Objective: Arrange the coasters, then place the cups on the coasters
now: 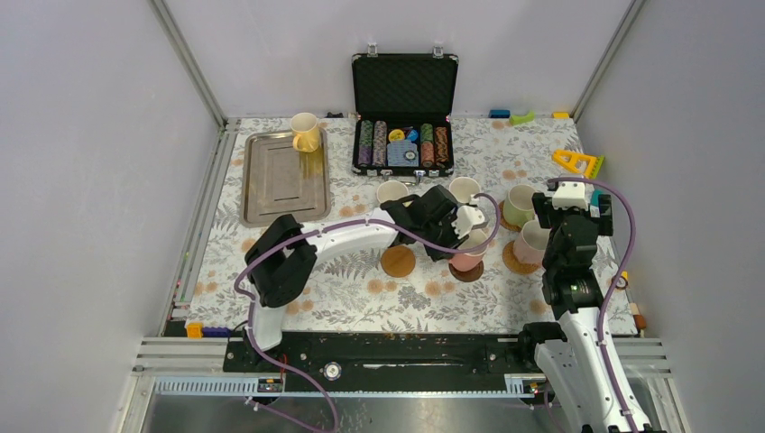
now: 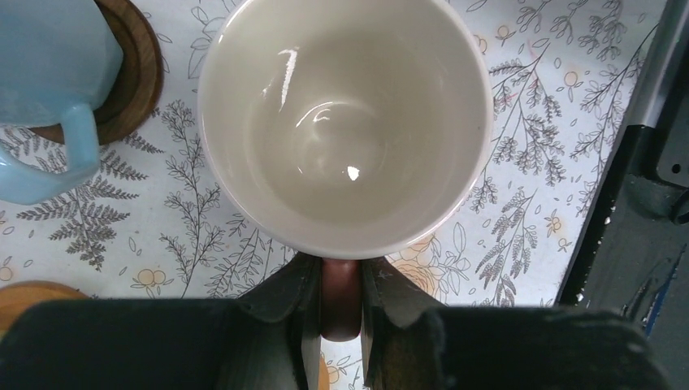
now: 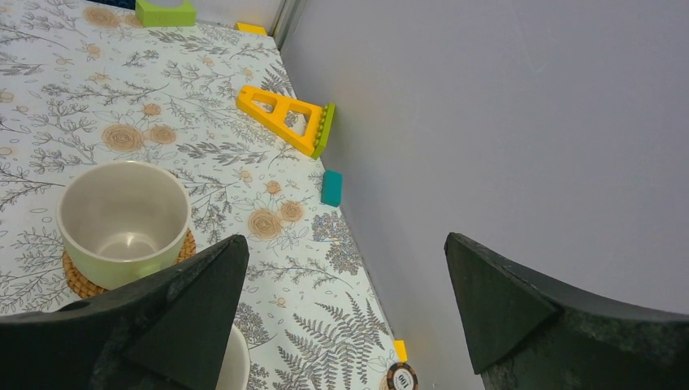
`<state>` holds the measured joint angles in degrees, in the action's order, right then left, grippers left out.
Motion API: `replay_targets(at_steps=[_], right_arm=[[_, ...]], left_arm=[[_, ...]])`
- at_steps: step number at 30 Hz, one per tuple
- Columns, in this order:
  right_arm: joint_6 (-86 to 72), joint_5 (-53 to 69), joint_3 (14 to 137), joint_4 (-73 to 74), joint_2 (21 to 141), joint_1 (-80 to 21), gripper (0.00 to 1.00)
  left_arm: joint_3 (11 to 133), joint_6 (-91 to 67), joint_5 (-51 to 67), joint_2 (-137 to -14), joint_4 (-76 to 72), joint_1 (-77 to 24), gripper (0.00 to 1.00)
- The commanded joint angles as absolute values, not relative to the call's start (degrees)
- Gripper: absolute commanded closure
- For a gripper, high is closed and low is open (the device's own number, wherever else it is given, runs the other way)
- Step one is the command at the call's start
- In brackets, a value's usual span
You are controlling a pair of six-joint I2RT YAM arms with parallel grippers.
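Observation:
My left gripper [image 2: 341, 276] is shut on the handle of a pink cup [image 2: 345, 122] with a cream inside. From above, this pink cup [image 1: 467, 259] stands over a dark brown coaster [image 1: 466, 273], with the left gripper [image 1: 465, 236] just to the left of it. A light blue cup [image 2: 41, 89] sits on another dark wood coaster [image 2: 134, 77]. One tan coaster [image 1: 398, 261] is bare. The pale green cup [image 3: 122, 215] rests on a woven coaster [image 3: 77, 280]. My right gripper [image 3: 345, 252] hangs open with nothing in it, to the right of another cup [image 1: 532, 239] on a woven coaster [image 1: 517, 261].
A silver tray [image 1: 284, 180] at the back left carries a yellow cup [image 1: 305, 133]. An open black case of poker chips [image 1: 403, 135] stands at the back. A cream cup [image 1: 392, 191] stands near it. A yellow toy [image 3: 284, 118], small blocks and a loose chip [image 3: 400, 376] lie along the right wall.

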<state>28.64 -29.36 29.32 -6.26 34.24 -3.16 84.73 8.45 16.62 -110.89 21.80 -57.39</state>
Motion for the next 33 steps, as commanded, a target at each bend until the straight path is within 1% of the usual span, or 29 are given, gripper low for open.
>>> replay_targets(at_steps=[1,33], right_arm=[[28.4,-28.1,29.4,-7.6,33.9,-2.7,0.01],[28.1,-26.2,29.3,-6.9,33.7,-2.6,0.02]], left_arm=[[84.8,7.6,16.5,-110.3,14.3,-57.8,1.00],[88.3,5.8,17.2,-113.5,17.2,-58.8,1.00]])
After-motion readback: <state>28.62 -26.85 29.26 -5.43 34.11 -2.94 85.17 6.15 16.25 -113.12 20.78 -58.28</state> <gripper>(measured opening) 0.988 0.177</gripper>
